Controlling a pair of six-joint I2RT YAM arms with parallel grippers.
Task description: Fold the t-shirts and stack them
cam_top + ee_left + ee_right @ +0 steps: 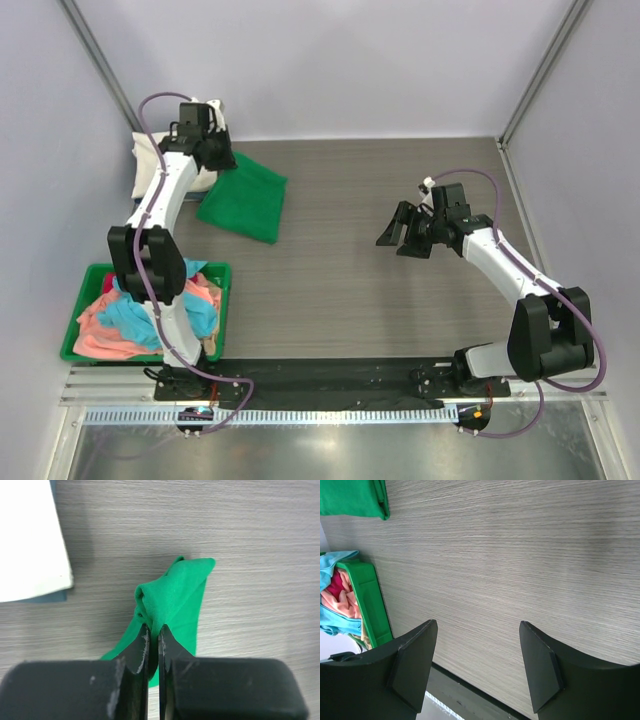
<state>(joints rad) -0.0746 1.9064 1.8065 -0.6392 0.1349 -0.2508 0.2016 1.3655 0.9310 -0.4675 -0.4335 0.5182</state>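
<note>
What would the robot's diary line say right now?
left gripper: shut on green t-shirt | right gripper: open, empty | green bin: holds unfolded shirts

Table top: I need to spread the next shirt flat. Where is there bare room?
The table is bare between the green shirt and the right gripper, and along the near edge right of the bin. Crowded: the far-left corner, with the white shirt and the left gripper pinching the green one.

Cream-white shirt (145,165) partly behind left arm (168,195)
</note>
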